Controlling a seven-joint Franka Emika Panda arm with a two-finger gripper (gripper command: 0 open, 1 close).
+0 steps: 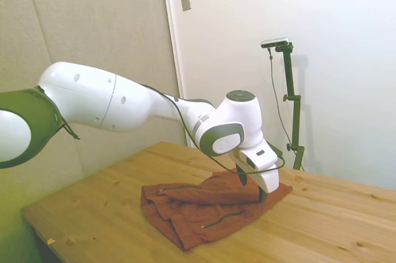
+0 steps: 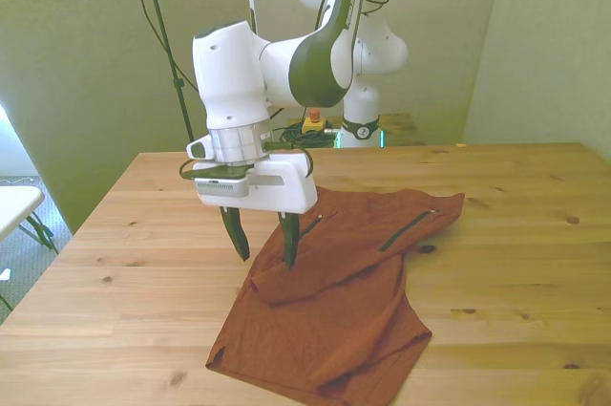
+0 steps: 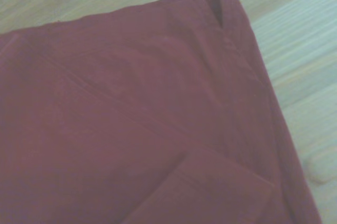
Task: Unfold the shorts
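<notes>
Now my tool (image 2: 263, 249), fingers spread apart, straddles the shorts' (image 2: 344, 301) left edge; closing may pinch both layers, dragging instead of unfolding.

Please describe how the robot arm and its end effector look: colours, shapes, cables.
The arm is glossy white with rounded segments and dark grey joint bands. A thin black cable loops alongside it toward the wrist. The end effector has a flat white rectangular body carrying two slim, dark, tapering fingers.

shorts (image 2: 334, 301): lower hem cut off, front view | wrist view: soft focus
</notes>
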